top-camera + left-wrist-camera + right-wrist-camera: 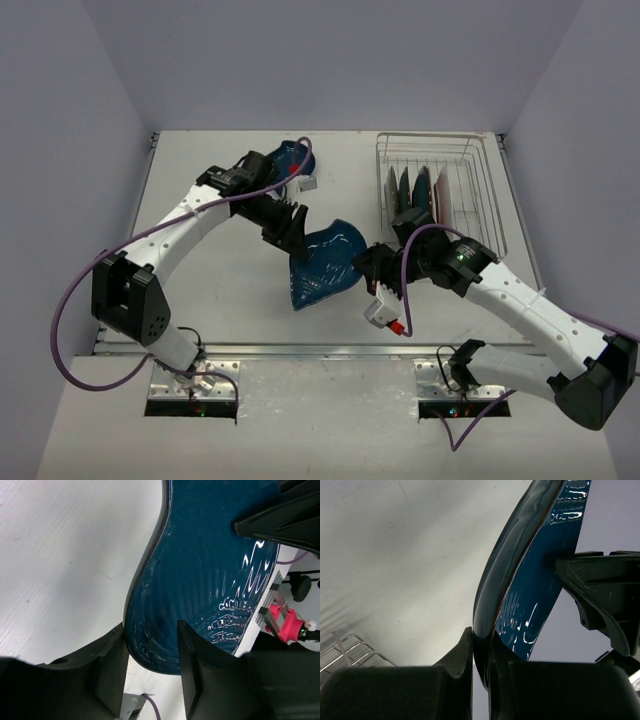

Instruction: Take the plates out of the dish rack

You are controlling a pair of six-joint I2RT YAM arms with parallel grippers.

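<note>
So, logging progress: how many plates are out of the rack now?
2. Blue leaf-shaped dish mid-table, pinched by the right tool, left tool at its other edge; a teal plate half hidden behind the left arm. Others may be covered.

Both arms bend inward and meet in the middle. The right tool pinches the dish rim. The left tool has its fingers on both sides of the left edge.

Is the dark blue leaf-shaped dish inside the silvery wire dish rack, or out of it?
Out. The dark blue dish is left of the wire rack, gripped at one edge by the right hand, with the left hand closing on the opposite edge.
</note>
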